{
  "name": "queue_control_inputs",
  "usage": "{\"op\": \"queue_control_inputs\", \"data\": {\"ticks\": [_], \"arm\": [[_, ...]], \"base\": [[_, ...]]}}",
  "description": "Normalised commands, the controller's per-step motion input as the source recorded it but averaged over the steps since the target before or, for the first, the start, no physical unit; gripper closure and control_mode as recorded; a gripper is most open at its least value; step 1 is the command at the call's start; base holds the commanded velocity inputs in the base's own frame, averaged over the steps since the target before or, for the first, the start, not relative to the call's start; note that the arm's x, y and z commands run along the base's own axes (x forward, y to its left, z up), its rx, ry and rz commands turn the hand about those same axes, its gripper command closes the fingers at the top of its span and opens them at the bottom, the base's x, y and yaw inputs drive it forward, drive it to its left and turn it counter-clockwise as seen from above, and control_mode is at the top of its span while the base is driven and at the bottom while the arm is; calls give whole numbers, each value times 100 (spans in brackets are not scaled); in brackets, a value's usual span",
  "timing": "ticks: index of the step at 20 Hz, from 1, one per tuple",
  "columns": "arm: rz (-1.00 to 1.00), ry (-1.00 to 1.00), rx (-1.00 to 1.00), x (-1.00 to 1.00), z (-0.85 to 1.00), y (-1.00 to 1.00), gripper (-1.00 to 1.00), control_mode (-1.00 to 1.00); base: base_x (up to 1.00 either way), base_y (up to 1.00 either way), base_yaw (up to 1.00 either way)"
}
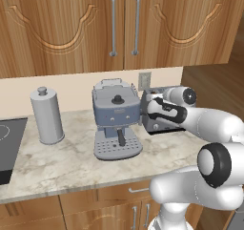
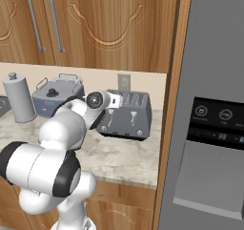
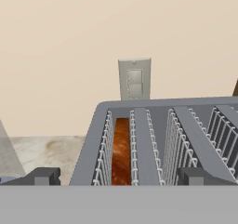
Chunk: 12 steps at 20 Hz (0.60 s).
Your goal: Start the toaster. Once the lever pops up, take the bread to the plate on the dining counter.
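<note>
On the wall counter the toaster stands beside the espresso machine. The bread sits deep in its leftmost slot. I judge the starting step is in hand: next the lever must be pressed down. The arm reaches forward over the toaster, and the gripper hovers there with jaws wide, holding nothing.

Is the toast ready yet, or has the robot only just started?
Only just started. The bread already sits down inside the leftmost slot of the toaster. The open gripper hovers over the slots, holding nothing. Left to do: start the toaster, wait for the pop, then carry the slice to the plate.
</note>
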Motion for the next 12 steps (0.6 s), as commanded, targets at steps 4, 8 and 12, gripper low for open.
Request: {"op": "queue_control_inputs", "data": {"ticks": [4,8,12], "arm": [[0,0,0,0,0,0,-100,-100],[0,0,0,0,0,0,-100,-100],[0,0,0,0,0,0,-100,-100]], "base": [[0,0,0],[0,0,0],[0,0,0]]}}
